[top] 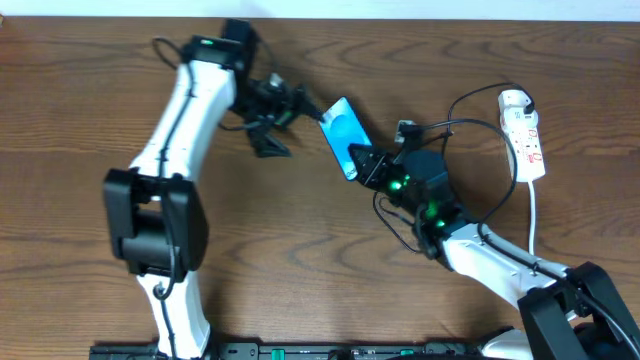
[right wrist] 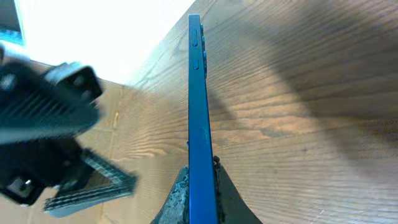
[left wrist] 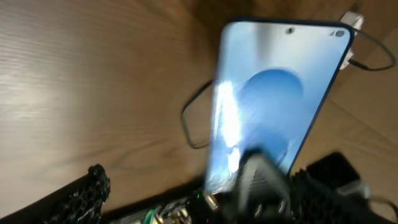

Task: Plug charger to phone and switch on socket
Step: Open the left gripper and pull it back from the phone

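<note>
The phone [top: 340, 132] has a lit blue screen and is held off the table, tilted. My right gripper [top: 362, 162] is shut on its lower end. The right wrist view shows the phone edge-on [right wrist: 198, 112] between the fingers [right wrist: 200, 186]. My left gripper [top: 288, 125] is open and empty, just left of the phone's top end. In the left wrist view the screen [left wrist: 273, 93] is ahead of the right finger, with bare table ahead of the left one. The charger cable [top: 462, 102] loops from the white socket strip [top: 527, 135] toward a small light piece [top: 405, 128] near the phone.
The strip's white cord [top: 533, 215] runs down the right side. More black cable loops lie under my right arm [top: 392, 222] and beyond the phone [left wrist: 189, 124]. The blurred left gripper [right wrist: 50, 124] shows in the right wrist view.
</note>
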